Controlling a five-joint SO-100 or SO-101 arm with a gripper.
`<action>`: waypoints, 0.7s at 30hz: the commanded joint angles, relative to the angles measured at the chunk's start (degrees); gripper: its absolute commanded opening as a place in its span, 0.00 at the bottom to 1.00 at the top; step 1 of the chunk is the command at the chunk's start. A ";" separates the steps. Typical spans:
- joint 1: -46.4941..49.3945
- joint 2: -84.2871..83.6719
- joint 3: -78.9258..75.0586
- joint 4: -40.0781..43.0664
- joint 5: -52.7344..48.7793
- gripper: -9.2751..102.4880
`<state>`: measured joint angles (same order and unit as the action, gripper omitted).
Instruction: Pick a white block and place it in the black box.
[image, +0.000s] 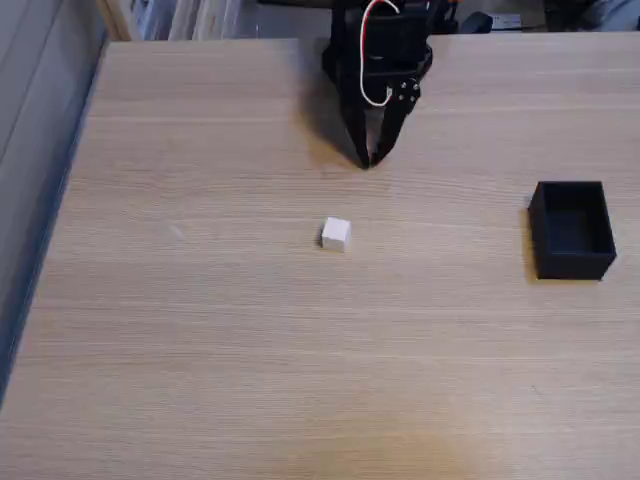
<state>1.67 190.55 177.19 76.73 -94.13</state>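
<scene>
No readable text, labels or numbers anywhere.

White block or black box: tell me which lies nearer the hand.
The white block, the small cube just below the hand at the table's middle. The black box sits far off at the right edge.

Light wood-grain table (200, 350), clutter behind

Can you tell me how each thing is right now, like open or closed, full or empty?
gripper: shut, tips together, holding nothing, pointing down at the table.
white block: lying loose on the table, not touched.
black box: open on top, empty inside as far as the fixed view shows.
</scene>
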 joint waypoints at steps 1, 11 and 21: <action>0.88 0.18 0.18 -0.26 -2.90 0.08; 3.43 -10.81 -9.67 0.26 -6.42 0.20; 10.20 -28.21 -17.49 -6.42 -11.60 0.25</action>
<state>10.99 166.46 162.69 72.42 -104.77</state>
